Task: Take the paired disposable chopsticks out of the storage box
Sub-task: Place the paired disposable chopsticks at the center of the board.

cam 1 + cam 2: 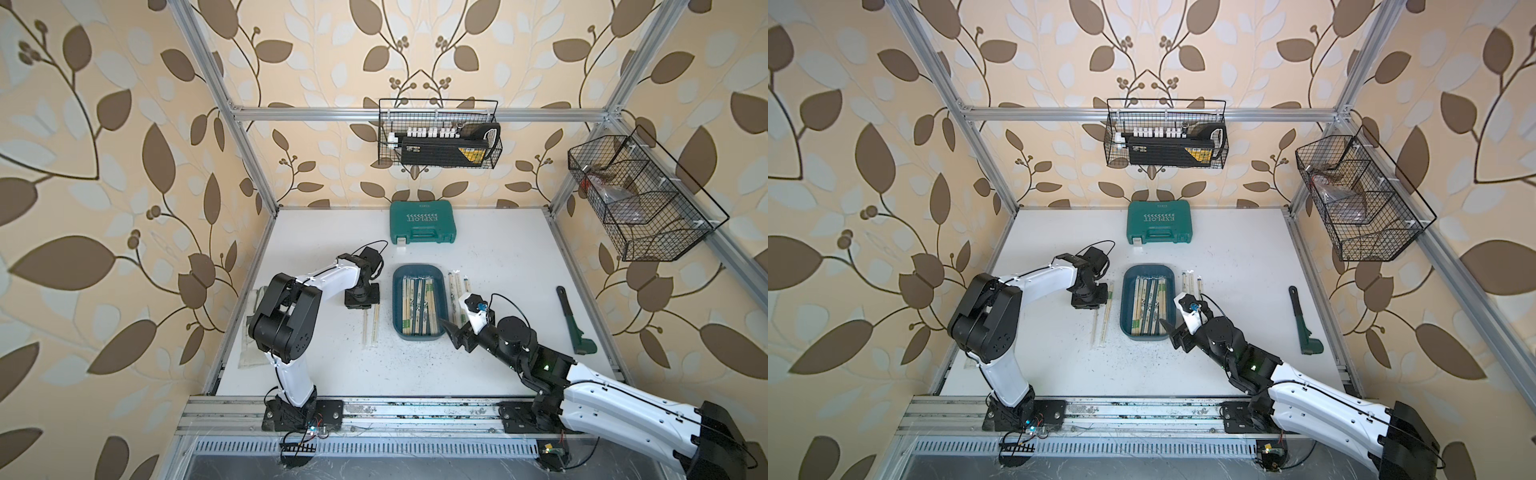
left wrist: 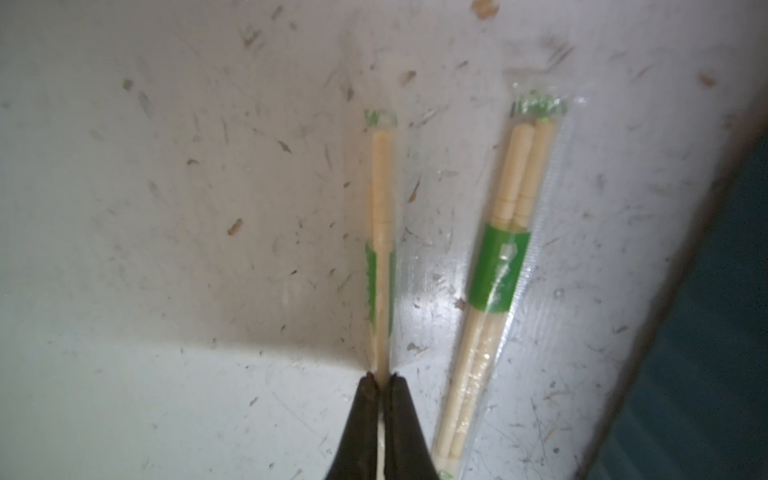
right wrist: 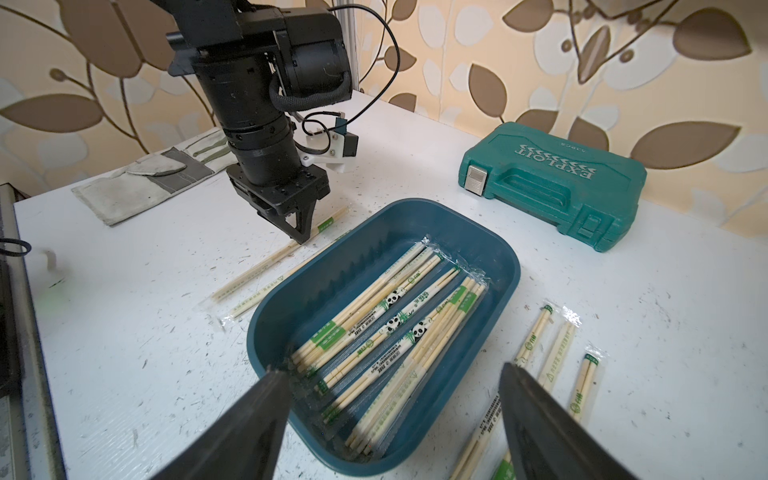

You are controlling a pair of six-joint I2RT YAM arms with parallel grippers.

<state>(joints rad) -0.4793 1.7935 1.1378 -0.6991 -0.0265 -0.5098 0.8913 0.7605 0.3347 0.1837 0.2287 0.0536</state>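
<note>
The storage box, a shallow teal tray, sits mid-table and holds several wrapped paired disposable chopsticks. My left gripper is down at the table left of the box, shut on one wrapped pair that lies along the surface. A second pair lies beside it, close to the box wall. My right gripper hangs open over the near end of the box, with nothing between its fingers. Three more pairs lie on the table right of the box.
A green tool case stands behind the box. A green-handled tool lies far right, and a grey work glove at the left edge. Black wire baskets hang on the frame.
</note>
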